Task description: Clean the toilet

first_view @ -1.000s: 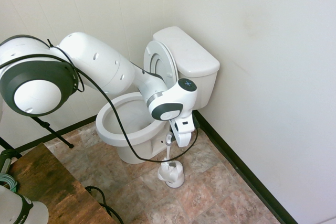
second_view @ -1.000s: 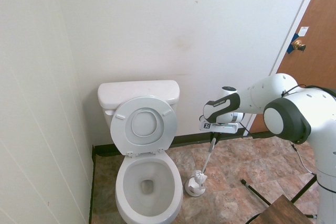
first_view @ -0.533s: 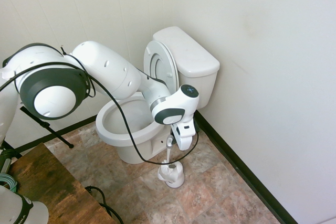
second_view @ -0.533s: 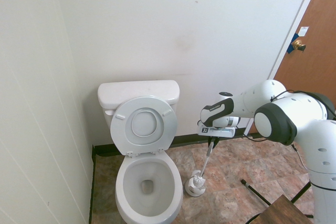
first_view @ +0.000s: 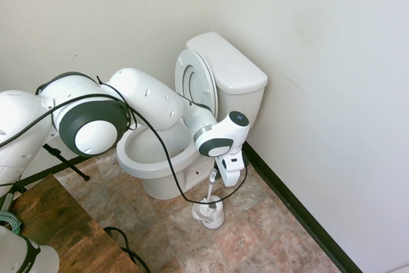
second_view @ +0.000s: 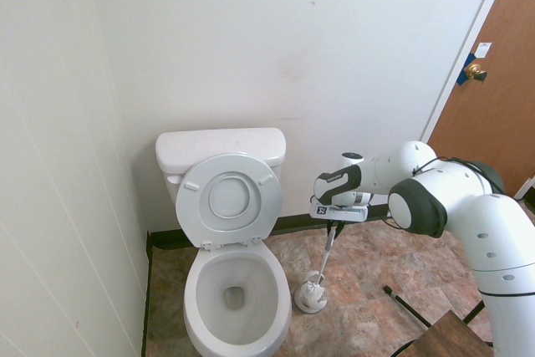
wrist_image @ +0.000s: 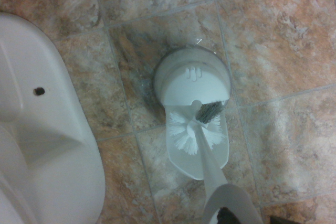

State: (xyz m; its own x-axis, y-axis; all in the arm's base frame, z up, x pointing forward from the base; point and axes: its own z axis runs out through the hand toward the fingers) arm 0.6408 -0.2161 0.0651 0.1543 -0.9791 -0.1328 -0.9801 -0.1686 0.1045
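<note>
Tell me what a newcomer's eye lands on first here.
The white toilet, lid raised against its tank, fills the corner. Beside it on the tiled floor, the claw is shut on the slim handle of the toilet brush, whose bristles sit in the white holder.

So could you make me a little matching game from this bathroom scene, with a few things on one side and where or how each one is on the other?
Things:
1. toilet lid
2. brush
3. gripper
4. door

States or places:
A. shut on the slim handle, pointing down
B. brown, with a round knob, at the edge of the second exterior view
C. raised, leaning back against the tank
D. head down in the white holder on the tiled floor beside the toilet

Pairs: 1-C, 2-D, 3-A, 4-B
</note>
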